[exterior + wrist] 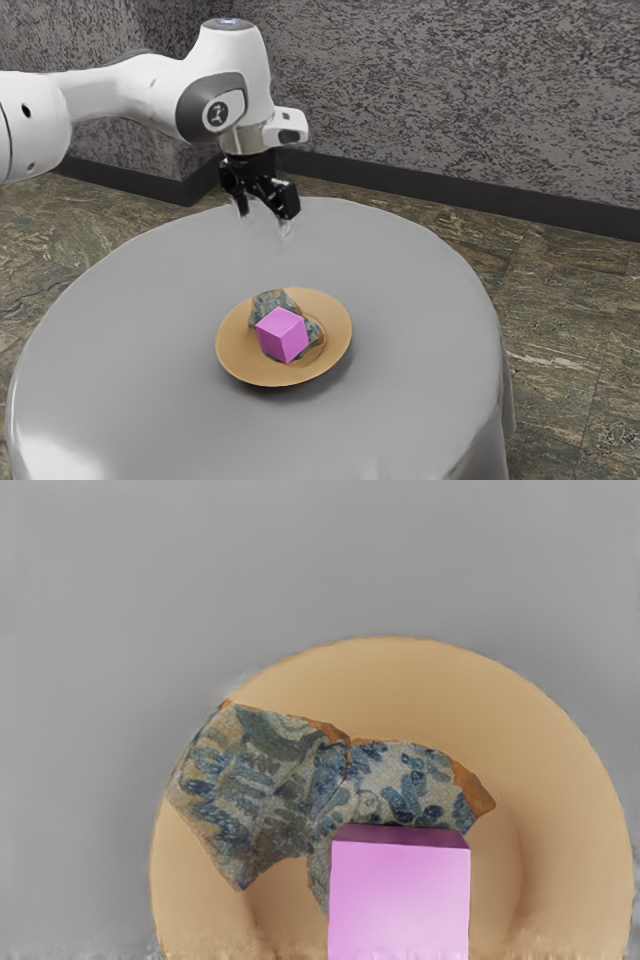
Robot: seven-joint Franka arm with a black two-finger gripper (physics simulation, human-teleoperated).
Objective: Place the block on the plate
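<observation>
Pink block (281, 335) on tan plate (233, 349), fingers (285, 227) wide apart, above grey table (420, 290)

1 pink, cube-shaped block (283, 336) lies inside the rim of 1 round tan plate (236, 346).

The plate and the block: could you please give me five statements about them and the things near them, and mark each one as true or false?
1. The pink block is within the rim of the plate. True.
2. The gripper is holding the block. False: the gripper is above the table, away from the block.
3. A broken patterned piece lies in the plate. True.
4. The plate is blue. False: it is tan.
5. The table is grey. True.
</observation>
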